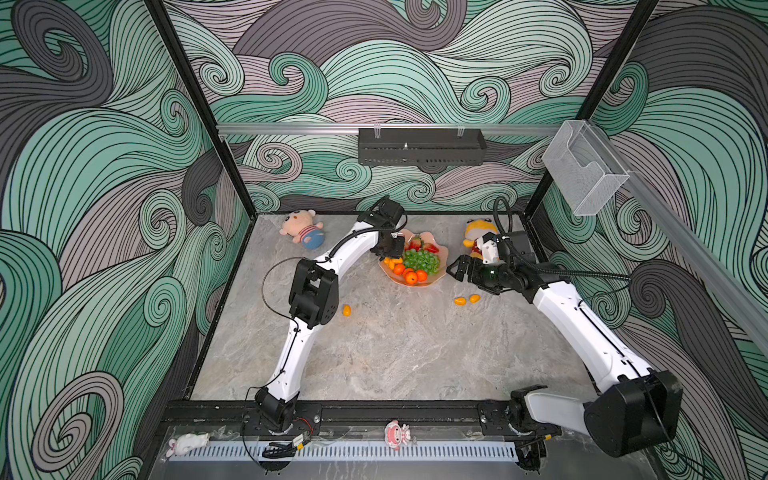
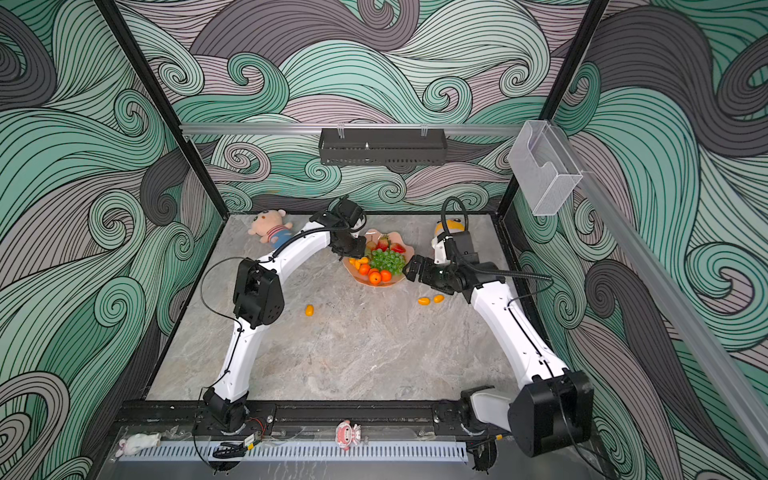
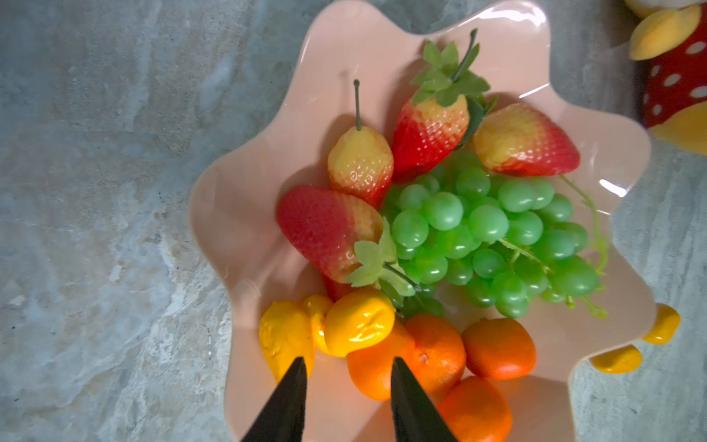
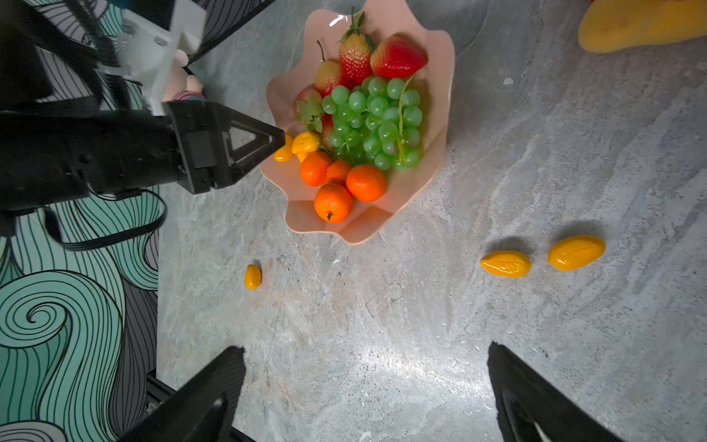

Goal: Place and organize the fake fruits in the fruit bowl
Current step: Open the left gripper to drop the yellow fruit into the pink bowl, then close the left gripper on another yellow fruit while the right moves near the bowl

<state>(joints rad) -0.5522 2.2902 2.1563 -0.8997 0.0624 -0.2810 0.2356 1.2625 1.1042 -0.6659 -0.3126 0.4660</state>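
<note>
1. Your left gripper (image 3: 346, 369) hangs over the bowl (image 3: 237, 199) at its rim, tips a little apart and clamped on nothing. Three kumquats (image 3: 359, 323) sit right under those tips at the bowl's edge. A sideways swing could flick one over the rim.
2. Your right gripper (image 4: 365, 350) stands wide apart and empty, just beside the bowl on its right. If it reaches for the pair of kumquats (image 4: 505, 264) lying near that side, it might clip the rim and shift the bowl. It might also brush the yellow plush toy (image 1: 478, 232) behind it.
3. The kumquats look glossy and oval, so an off-centre pinch would likely squirt one across the bench (image 1: 395, 353).
4. That edge of the bowl is crowded, so another kumquat may roll off the tangerines (image 3: 499, 348).
5. Inside the bowl you have at least four strawberries (image 3: 428, 130), four tangerines, three kumquats and one grape bunch (image 3: 489, 237).
6. Outside the bowl there are three kumquats: the pair, and a single kumquat (image 4: 253, 276) well apart on the bowl's left. There are also two toys, the yellow one and a pink doll (image 1: 301, 230).
</note>
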